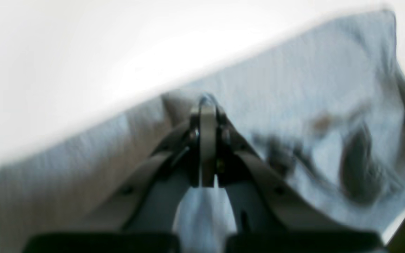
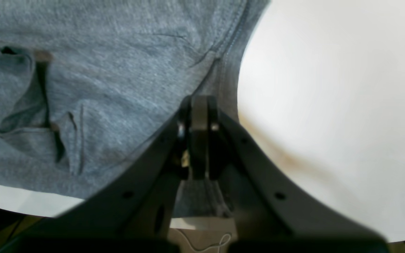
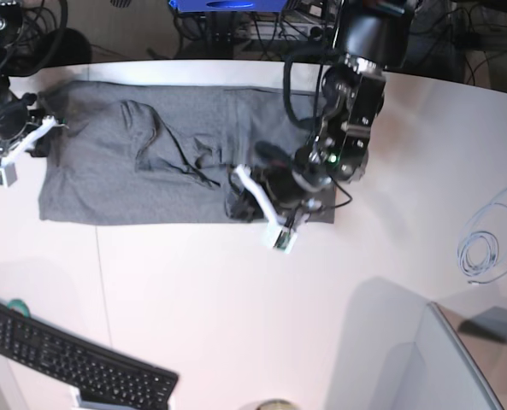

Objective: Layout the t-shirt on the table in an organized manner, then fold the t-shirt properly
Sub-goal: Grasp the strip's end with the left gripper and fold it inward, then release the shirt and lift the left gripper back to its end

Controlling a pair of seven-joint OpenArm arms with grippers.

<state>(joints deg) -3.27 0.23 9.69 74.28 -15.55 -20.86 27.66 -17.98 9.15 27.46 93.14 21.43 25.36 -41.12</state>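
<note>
Pinching one t-shirt (image 3: 142, 162): two grippers (image 3: 243, 203)

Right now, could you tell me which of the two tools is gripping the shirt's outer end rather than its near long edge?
The right tool, at the t-shirt's far end; the left tool pinches the near edge.

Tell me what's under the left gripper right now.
Under the left gripper lies the t-shirt, its jaws closed on the near edge. The table beneath that cloth is covered, so unseen.

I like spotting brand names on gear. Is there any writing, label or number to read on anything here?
None can be read.
Keyboard: key legends too small.
T-shirt: plain, no print showing.
Left tool, right tool: no markings visible.
Blue thing at the far edge: nothing legible.
</note>
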